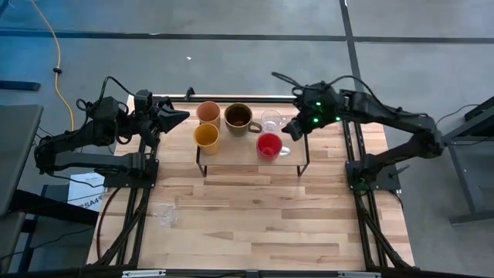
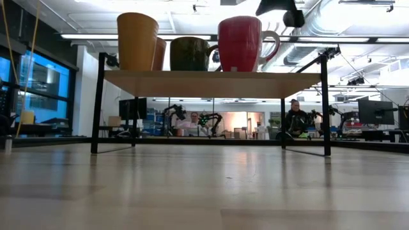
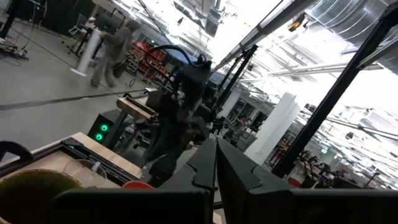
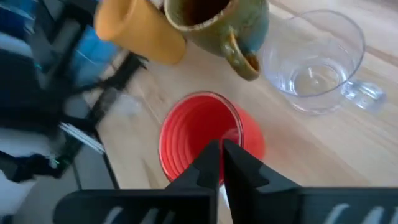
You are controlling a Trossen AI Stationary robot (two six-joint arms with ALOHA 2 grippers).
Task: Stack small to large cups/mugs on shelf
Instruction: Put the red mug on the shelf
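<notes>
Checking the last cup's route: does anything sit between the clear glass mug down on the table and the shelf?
Nothing visible does. The clear glass mug lies alone on the table, with bare wood between it and the shelf. The left gripper is shut beside the shelf's left end; the right gripper, also shut, hangs over the red cup.

Looks like a robotics lab in an open industrial hall: exposed ceiling ducts (image 2: 358,29) and strip lights overhead, polished concrete floor (image 1: 231,19) with a trailing yellow cable (image 1: 54,46), other robot arms (image 2: 208,120) on far benches, monitors (image 2: 374,112), seated people (image 2: 295,115) beyond.
</notes>
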